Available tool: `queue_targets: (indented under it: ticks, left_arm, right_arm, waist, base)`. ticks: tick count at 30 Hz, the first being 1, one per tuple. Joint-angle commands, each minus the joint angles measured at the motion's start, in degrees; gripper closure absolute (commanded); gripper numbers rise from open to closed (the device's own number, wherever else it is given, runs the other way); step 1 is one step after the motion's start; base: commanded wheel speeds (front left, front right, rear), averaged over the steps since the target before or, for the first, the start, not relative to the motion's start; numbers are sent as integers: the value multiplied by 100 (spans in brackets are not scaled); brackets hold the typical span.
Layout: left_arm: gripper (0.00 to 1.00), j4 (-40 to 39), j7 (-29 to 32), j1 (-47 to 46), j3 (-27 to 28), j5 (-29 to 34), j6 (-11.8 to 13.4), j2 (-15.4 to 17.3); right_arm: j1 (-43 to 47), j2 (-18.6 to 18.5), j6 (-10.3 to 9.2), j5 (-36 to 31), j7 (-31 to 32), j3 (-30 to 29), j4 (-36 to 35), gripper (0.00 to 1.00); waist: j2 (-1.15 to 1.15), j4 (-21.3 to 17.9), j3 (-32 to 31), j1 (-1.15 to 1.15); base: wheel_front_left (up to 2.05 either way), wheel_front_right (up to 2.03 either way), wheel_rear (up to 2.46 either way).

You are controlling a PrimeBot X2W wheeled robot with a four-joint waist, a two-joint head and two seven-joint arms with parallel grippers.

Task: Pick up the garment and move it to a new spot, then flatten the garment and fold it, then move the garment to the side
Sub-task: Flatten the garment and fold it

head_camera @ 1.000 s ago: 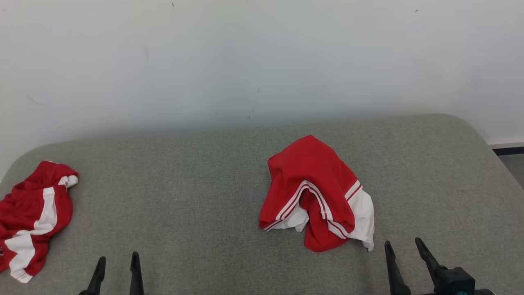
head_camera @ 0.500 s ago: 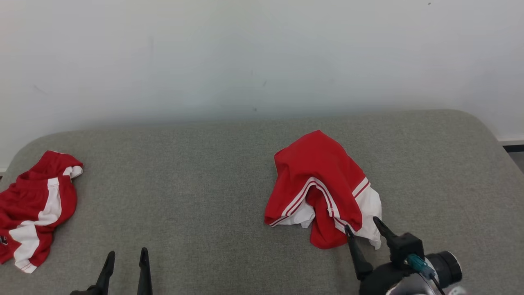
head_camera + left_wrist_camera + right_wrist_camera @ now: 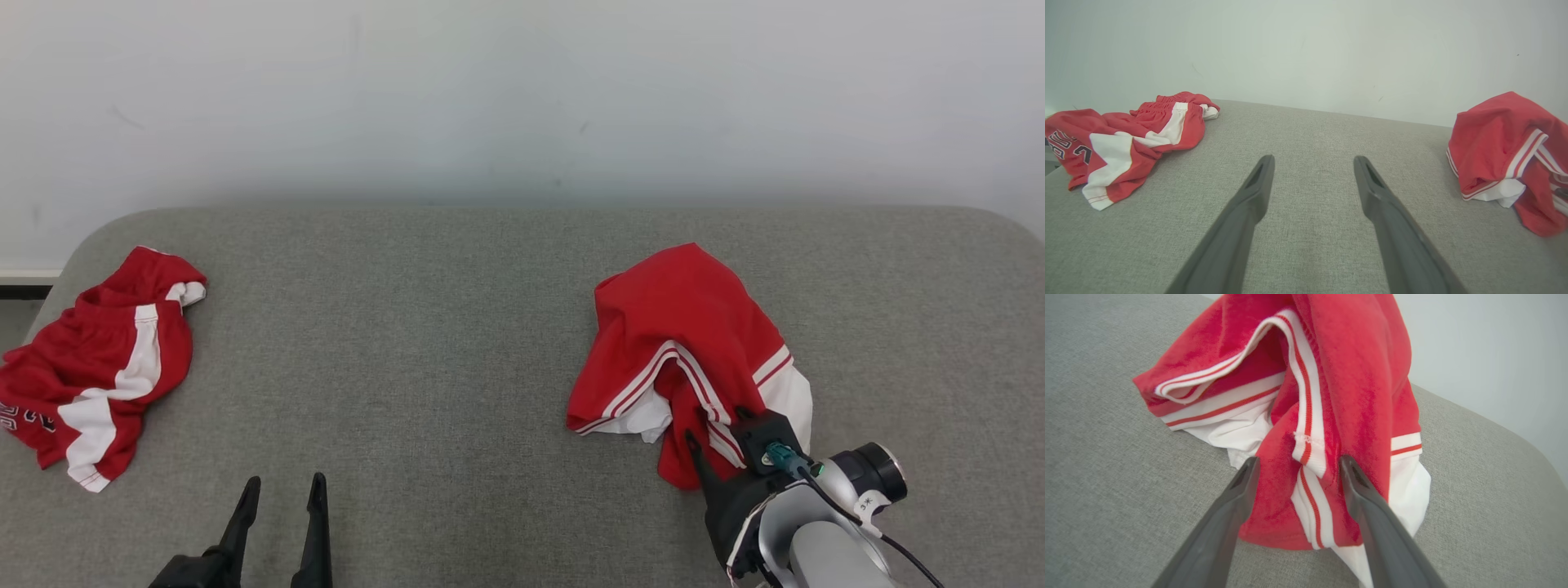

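A crumpled red garment [image 3: 678,327] with white panels and striped trim lies heaped on the right half of the grey padded surface [image 3: 449,327]. My right gripper [image 3: 717,425] is at its near edge, open. In the right wrist view its fingers [image 3: 1367,498] stand apart on either side of a red fold with striped trim, part of the garment [image 3: 1355,375]. My left gripper [image 3: 284,482] hovers open over bare fabric at the near left, with nothing between its fingers. In the left wrist view that gripper [image 3: 1313,158] points at the wall, and the garment [image 3: 1494,134] lies to its right.
A second red and white garment [image 3: 106,351] with dark lettering lies bunched at the left end of the surface, also in the left wrist view [image 3: 1126,134]. A pale wall runs along the far edge. Bare grey fabric spans the space between the two heaps.
The head camera has turned, shifting the whole picture. My right gripper has come forward from the near right corner to the garment's near edge, its fingers now straddling a fold. The left gripper has stayed put.
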Motion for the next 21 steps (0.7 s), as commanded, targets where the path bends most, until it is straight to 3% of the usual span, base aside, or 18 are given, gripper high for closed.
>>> queue_targets:
  ticks: [1, 8, 9, 10, 12, 18, 21]
  left_arm:
    - [0, -7, -5, -74, -24, -18, -11, -4]
    - [0, -27, -5, -42, -84, -48, 34, -4]
    - [0, -28, -5, -40, -89, -50, 45, -4]
    - [0, -31, -5, -39, -95, -53, 54, -4]
    - [0, -45, -5, -35, -101, -42, 52, -4]
    - [0, -29, -5, 16, -101, -8, 47, -4]
    - [0, -9, -5, 22, -74, -5, 65, -5]
  right_arm:
    - [-107, -18, -14, -143, -131, -125, 77, 0]
    - [-266, 14, -14, -527, -230, -490, 504, 0]
    - [-300, 6, -14, -554, -232, -520, 567, 4]
    - [-343, -8, -14, -576, -245, -549, 629, 56]
    - [-453, -33, -14, -610, -272, -591, 722, 100]
    - [-767, 28, -14, -266, -571, -586, 820, 100]
    - [-944, 69, -14, 769, -710, -211, 802, 100]
  waist:
    - [0, 81, 53, -1]
    - [0, 111, 55, -1]
    - [0, 114, 57, -1]
    - [0, 118, 61, -1]
    - [0, 114, 76, -1]
    - [0, 93, 39, -1]
    - [0, 60, 6, -1]
  base:
    - [0, 0, 0]
    - [0, 0, 0]
    - [0, 0, 0]
    - [0, 0, 0]
    - [0, 0, 0]
    - [0, 0, 0]
    - [0, 0, 0]
